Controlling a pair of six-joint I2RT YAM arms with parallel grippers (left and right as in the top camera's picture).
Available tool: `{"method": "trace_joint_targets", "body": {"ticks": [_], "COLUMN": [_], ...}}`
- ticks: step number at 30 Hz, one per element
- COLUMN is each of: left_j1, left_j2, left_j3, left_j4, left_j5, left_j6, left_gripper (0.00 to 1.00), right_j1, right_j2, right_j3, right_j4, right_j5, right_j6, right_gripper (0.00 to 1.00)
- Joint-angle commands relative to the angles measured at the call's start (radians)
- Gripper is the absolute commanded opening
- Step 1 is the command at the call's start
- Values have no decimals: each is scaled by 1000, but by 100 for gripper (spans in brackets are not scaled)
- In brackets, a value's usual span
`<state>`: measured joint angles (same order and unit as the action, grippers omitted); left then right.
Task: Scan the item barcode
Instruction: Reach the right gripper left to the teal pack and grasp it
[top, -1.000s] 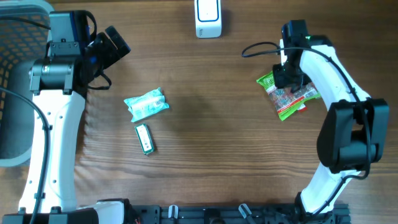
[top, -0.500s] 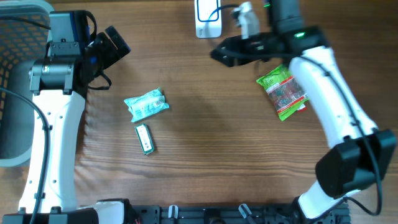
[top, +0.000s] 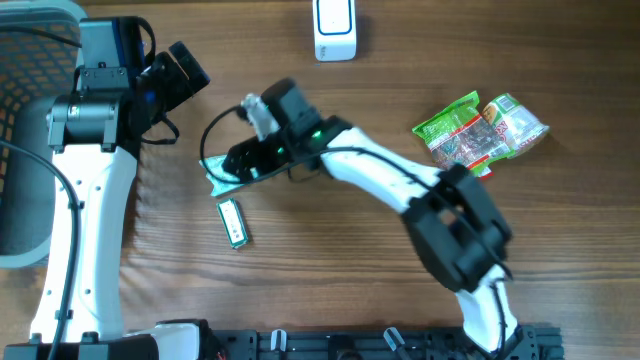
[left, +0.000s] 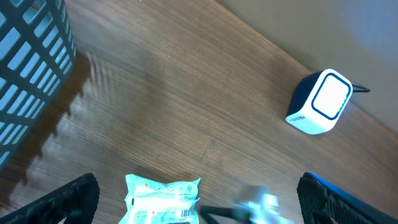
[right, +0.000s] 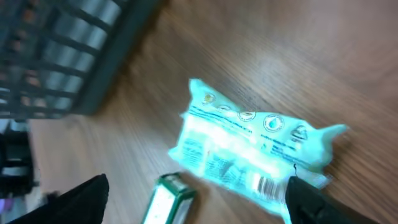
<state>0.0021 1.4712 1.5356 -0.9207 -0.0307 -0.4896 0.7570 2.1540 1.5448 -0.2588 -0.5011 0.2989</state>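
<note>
Progress: past halfway. Right gripper (top: 228, 165) spread wide, hovered over teal packet (right: 249, 146) at left side, nothing pinched. Scanner (top: 335, 30) far centre, well apart. Left gripper (top: 185, 68) spread, idle. Pickup, scan pending.

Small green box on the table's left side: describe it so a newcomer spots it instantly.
On the brown wooden table, go to the left half, beside the left arm's white link. Next to the crinkly pale-teal plastic packet, on its robot-base side, lies the small green-and-white rectangular box: slim and straight-edged, smaller than the packet.
</note>
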Motion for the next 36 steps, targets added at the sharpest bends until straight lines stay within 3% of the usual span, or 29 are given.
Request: {"method": "trace_joint_targets", "body": {"ticks": [1, 3, 5, 7, 13, 16, 17, 20, 25, 28, 32, 36], "left_j1": [5, 5, 5, 5, 5, 5, 5, 5, 5, 5, 5, 5], "left_j2": [-18, -18, -18, -18, -18, -18, -18, -18, -18, -18, -18, -18], "left_j3": [15, 15, 15, 15, 15, 15, 15, 15, 15, 15, 15, 15], "left_j4": [3, 3, 3, 3, 3, 3, 3, 3, 3, 3, 3, 3], "left_j5": [4, 4, 4, 4, 4, 4, 4, 4, 4, 4, 4, 4], "left_j6": [19, 19, 19, 19, 19, 19, 19, 19, 19, 19, 19, 19], "left_gripper": [100, 100, 100, 100, 100, 100, 100, 100, 100, 100, 100, 100], "right_j1": [19, 19, 16, 6, -53, -78, -82, -87, -86, -84, -53, 9], "right_j2": [96, 116, 120, 109, 45, 14, 10, 8, 2, 1, 3, 19], "right_j3": [-12, -12, -12, -11, -11, -11, -11, -11, -11, -12, -12, -12], "right_j4": [39, 40, 13, -17, -135, -220, -228, -236, -156, 28, 108, 192], "right_j5": [92, 102, 141, 166, 250, 340, 341, 349, 178, -37, 43, 66], "right_j6": [-15, -37, -37, -32, 19, 18, 14, 14, 2, -3, 18, -17], "right_gripper": [92, 90, 80, 55, 37, 7, 5, 5, 34, 42, 63, 53]}}
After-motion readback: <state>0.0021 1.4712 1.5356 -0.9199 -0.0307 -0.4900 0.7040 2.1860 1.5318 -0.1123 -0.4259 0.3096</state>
